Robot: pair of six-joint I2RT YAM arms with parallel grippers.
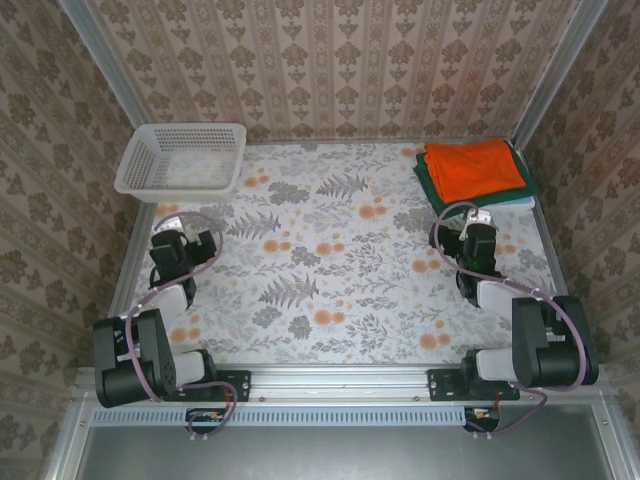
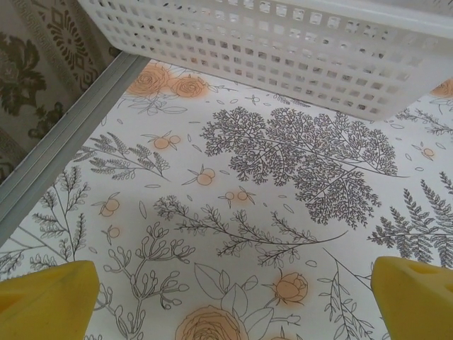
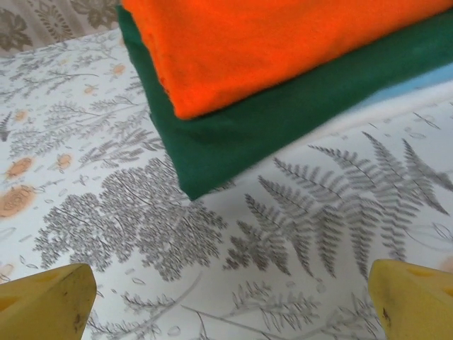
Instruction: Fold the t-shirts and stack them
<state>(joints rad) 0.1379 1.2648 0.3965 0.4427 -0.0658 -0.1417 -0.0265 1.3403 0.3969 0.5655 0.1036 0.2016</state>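
Observation:
A folded bright orange t-shirt [image 1: 474,169] lies on top of a folded dark green t-shirt [image 1: 431,186] at the table's far right corner. The right wrist view shows the orange t-shirt [image 3: 269,42] over the green t-shirt [image 3: 233,134], with a strip of light blue cloth [image 3: 417,81] under them. My right gripper [image 1: 477,222] stands open just in front of the stack, and its yellow fingertips [image 3: 46,301] are wide apart over bare table. At the left side, my left gripper [image 1: 183,238] is open below the basket, with yellow fingertips [image 2: 46,301] apart and nothing between them.
A white plastic lattice basket [image 1: 182,160] stands at the far left corner, its wall [image 2: 283,49] close ahead of the left gripper. The table [image 1: 330,250] has a floral cover. Patterned walls and metal rails [image 2: 64,134] enclose it.

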